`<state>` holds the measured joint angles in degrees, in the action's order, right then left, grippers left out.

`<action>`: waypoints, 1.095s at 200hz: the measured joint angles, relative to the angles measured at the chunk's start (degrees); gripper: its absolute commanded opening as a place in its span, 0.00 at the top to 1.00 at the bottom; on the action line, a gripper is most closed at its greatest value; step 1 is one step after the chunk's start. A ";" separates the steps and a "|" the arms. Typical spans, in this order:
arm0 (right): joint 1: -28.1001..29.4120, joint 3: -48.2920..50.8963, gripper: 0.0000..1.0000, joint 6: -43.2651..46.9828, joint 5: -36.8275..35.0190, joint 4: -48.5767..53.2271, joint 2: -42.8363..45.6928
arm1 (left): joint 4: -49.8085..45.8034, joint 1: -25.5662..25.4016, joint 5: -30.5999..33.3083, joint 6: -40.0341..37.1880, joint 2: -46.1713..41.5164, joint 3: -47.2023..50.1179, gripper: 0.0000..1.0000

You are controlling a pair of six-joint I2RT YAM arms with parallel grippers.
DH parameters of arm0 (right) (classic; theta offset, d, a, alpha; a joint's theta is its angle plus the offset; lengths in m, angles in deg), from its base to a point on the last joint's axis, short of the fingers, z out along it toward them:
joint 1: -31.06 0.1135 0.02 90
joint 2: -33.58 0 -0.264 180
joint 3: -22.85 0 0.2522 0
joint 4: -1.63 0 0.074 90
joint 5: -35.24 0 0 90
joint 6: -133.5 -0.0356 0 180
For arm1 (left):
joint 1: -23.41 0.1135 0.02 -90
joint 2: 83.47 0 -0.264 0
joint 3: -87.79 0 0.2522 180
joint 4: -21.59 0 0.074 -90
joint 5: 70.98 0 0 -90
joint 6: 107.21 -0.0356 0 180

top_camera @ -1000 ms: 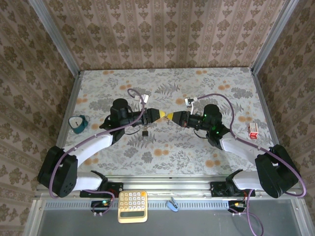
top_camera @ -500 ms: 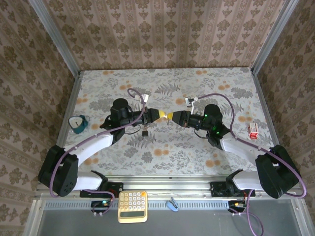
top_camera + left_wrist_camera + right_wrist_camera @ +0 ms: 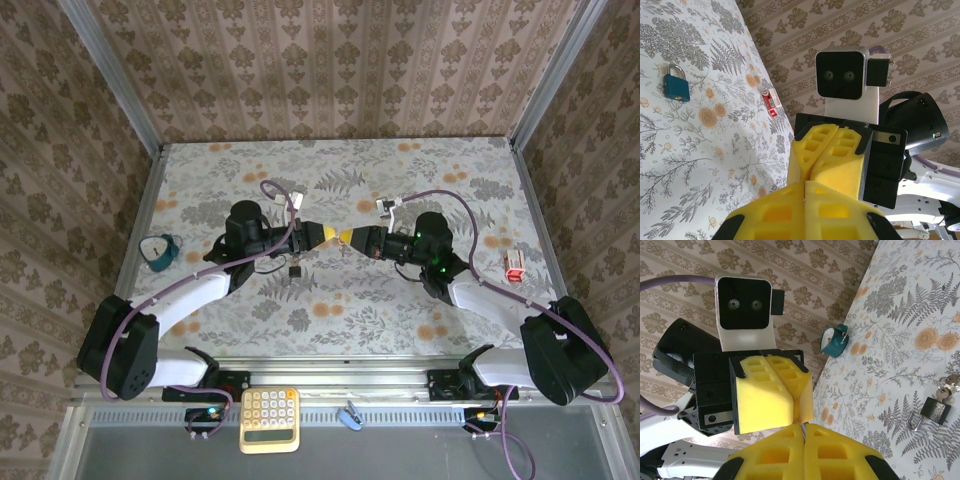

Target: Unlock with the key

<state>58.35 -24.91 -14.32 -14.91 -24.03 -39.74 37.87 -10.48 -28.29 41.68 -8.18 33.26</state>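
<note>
The left gripper (image 3: 320,234) and right gripper (image 3: 348,237) meet tip to tip over the middle of the table (image 3: 380,310); both have their yellow fingers pressed closed, with a small thin metal thing, likely a key, visible between them; a small dark padlock (image 3: 294,270) lies on the table just beside the left gripper, keys (image 3: 946,384) bunched at the end opposite its shackle; a blue padlock (image 3: 676,86) lies apart.

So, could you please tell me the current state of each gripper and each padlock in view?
Left gripper with yellow fingers: shut, holding neither padlock.
Right gripper with yellow fingers: shut, tip facing the left one.
Small blue metal padlock: shackle closed, lying flat on the table.
Small black padlock with keys: lying flat, shackle looks open, ungripped.
</note>
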 measured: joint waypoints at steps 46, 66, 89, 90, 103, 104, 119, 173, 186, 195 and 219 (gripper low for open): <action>0.00 0.00 1.00 1.53 0.00 1.79 0.83 | -0.48 -0.22 -0.04 -0.24 0.00 -0.13 0.96; 0.07 0.00 1.00 2.19 0.11 2.40 0.98 | -1.53 -0.20 0.22 -0.94 0.00 -0.17 0.56; -0.24 0.00 1.00 3.26 -0.24 5.40 2.62 | -4.44 0.22 1.70 -2.10 0.00 -0.28 0.47; -0.28 0.00 1.00 3.30 -0.28 5.53 2.71 | -4.52 0.24 1.75 -2.12 0.00 -0.28 0.47; -1.07 0.00 1.00 4.48 -1.31 8.63 4.87 | -6.47 0.94 3.08 -2.67 0.00 -0.31 0.47; -1.11 0.00 1.00 4.55 -1.42 8.81 4.98 | -6.71 1.01 3.21 -2.71 0.00 -0.33 0.47; -2.75 0.00 1.00 6.10 -3.50 12.79 8.22 | -10.80 1.49 5.35 -4.11 0.04 -0.92 0.47; -10.62 3.23 1.00 10.16 -12.20 26.58 21.05 | -26.51 -1.62 14.45 -12.07 6.12 -10.25 0.46; -12.31 4.48 1.00 10.47 -14.10 30.23 23.54 | -29.31 -3.02 16.22 -13.40 8.68 -12.81 0.46; -13.33 5.16 1.00 10.84 -15.32 32.70 25.03 | -31.08 -4.00 17.42 -14.29 10.69 -14.78 0.46; -16.02 5.99 1.00 11.41 -18.75 39.52 28.72 | -36.63 -6.99 21.49 -17.05 16.22 -21.16 0.43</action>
<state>42.33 -18.92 -2.91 -33.66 15.48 -11.02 1.24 -17.48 -6.80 24.64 8.03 12.10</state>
